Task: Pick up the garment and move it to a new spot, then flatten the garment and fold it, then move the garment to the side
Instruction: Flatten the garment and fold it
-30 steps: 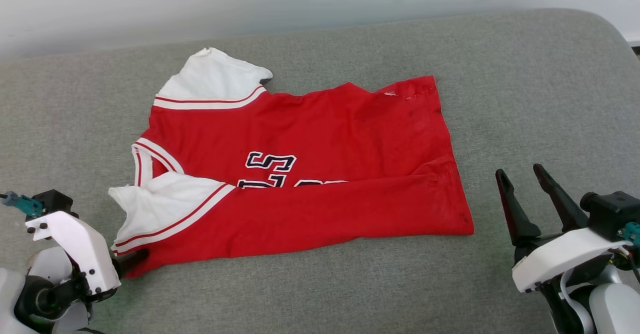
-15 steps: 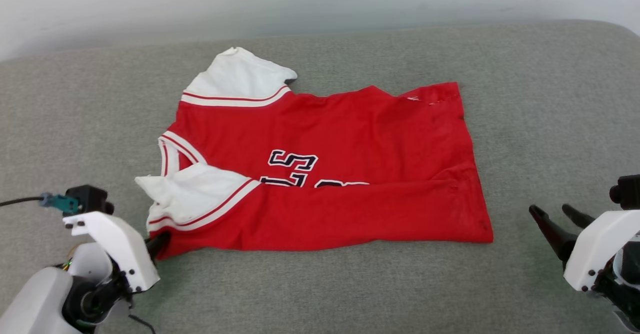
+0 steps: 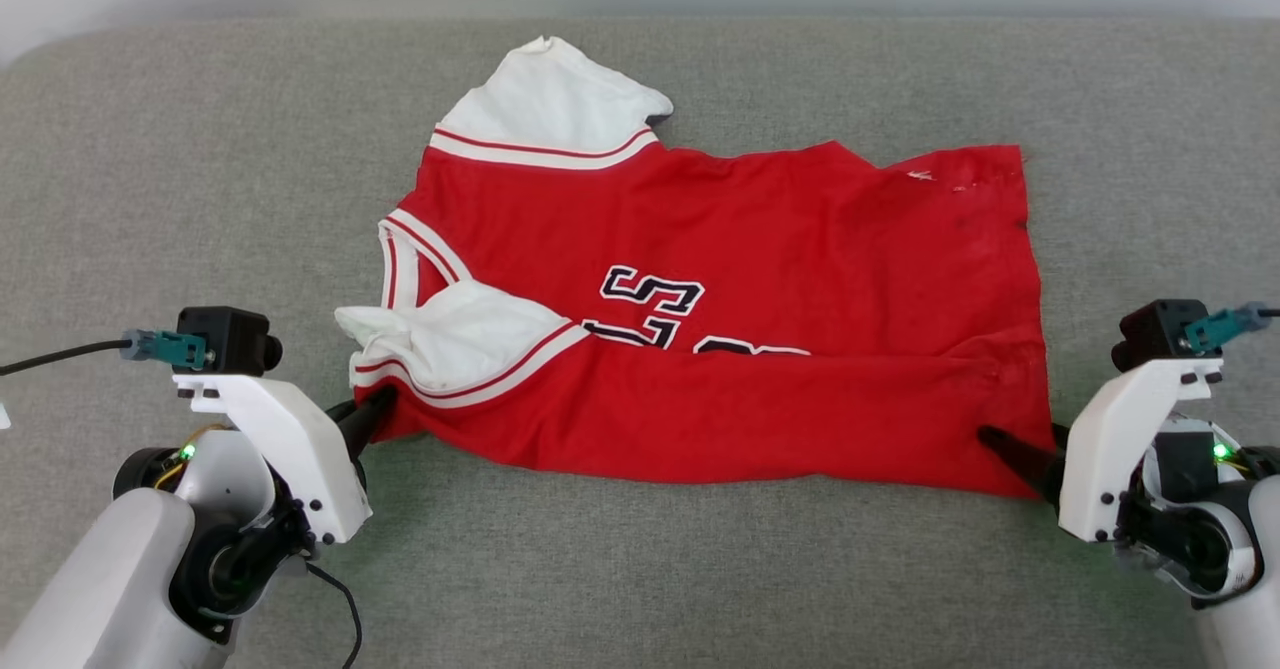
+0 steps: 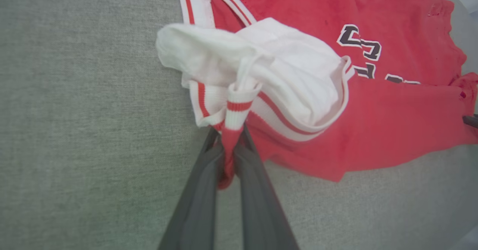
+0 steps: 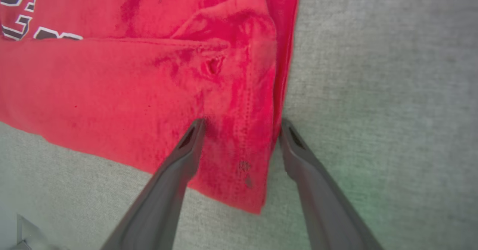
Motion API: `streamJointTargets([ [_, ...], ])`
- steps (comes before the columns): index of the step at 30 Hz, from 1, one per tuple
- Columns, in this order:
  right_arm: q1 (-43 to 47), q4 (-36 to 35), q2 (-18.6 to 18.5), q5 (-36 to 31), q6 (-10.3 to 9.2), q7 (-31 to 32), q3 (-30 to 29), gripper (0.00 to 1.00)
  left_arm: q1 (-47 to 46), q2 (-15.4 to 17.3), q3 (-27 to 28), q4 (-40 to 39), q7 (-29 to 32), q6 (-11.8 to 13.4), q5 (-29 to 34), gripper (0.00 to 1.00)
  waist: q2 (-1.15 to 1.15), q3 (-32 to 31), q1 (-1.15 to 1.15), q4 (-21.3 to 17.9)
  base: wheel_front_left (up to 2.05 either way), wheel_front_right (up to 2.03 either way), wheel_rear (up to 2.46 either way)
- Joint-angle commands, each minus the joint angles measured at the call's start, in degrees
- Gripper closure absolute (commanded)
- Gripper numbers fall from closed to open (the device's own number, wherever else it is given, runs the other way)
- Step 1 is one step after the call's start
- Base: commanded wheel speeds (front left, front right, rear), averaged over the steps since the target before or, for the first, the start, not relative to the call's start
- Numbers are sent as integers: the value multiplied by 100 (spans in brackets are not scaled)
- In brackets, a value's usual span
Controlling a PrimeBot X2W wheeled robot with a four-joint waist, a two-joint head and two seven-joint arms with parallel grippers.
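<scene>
Where the garment [image 3: 760, 279] lies half folded on the grey cushion [image 3: 640, 569], our left gripper [image 3: 380, 409] pinches its striped sleeve trim, plainest in the left wrist view. Our right gripper [image 3: 1000, 444], well apart a second ago, now straddles the near hem corner, jaws wide.

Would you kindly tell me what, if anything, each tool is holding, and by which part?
The left tool is shut on the jersey, pinching its striped sleeve trim. The right tool stands open astride the hem corner, gripping nothing.
</scene>
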Motion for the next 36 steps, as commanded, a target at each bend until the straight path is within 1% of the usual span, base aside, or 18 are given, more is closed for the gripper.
streamJointTargets([
  [1,39,138,70,-18,-2,55,101,0,-54,-18,-15,-3,-20,8,34,100,0,52,0,49,0,0,0],
  [3,70,387,180,84,-2,156,234,0,-61,-27,-22,3,-49,-2,34,100,0,81,0,73,0,0,0],
  [4,83,492,208,102,-2,196,303,33,-59,-31,-24,11,-62,0,37,100,0,88,0,80,0,0,0],
  [5,74,556,224,146,-2,205,362,83,-48,-32,-23,21,-63,10,37,100,0,93,0,83,0,0,0],
  [6,60,604,236,192,-1,188,399,100,-38,-30,-23,26,-66,16,37,100,0,92,0,83,0,0,0],
  [10,-118,605,83,247,4,20,461,100,35,-13,-7,62,-126,27,51,100,0,5,0,64,0,0,0],
  [14,-276,508,-88,314,4,-160,532,100,185,-40,33,108,-206,-3,-43,100,0,-237,0,30,0,0,0],
  [18,-236,471,-217,376,-2,-295,635,100,418,-17,55,12,-234,61,-109,100,0,-607,0,17,0,0,0],
  [21,-130,404,-258,414,-2,-309,700,100,633,64,69,-129,-249,140,-106,100,0,-900,0,7,0,0,0],
  [25,94,267,-298,442,-2,-307,749,100,979,182,116,-396,-241,313,-100,100,0,-1262,0,-12,0,0,0],
  [31,633,-9,-330,476,-2,-212,674,100,1731,364,214,-832,-158,680,-218,100,0,-1644,0,-41,0,0,0],
  [34,956,-130,-292,425,-2,-199,577,100,2106,387,218,-972,-106,817,-311,100,0,-1670,0,-44,0,0,0],
  [36,1170,-145,-203,422,-2,-242,497,100,2225,292,169,-966,-85,831,-393,100,0,-1655,0,-27,0,0,0],
])
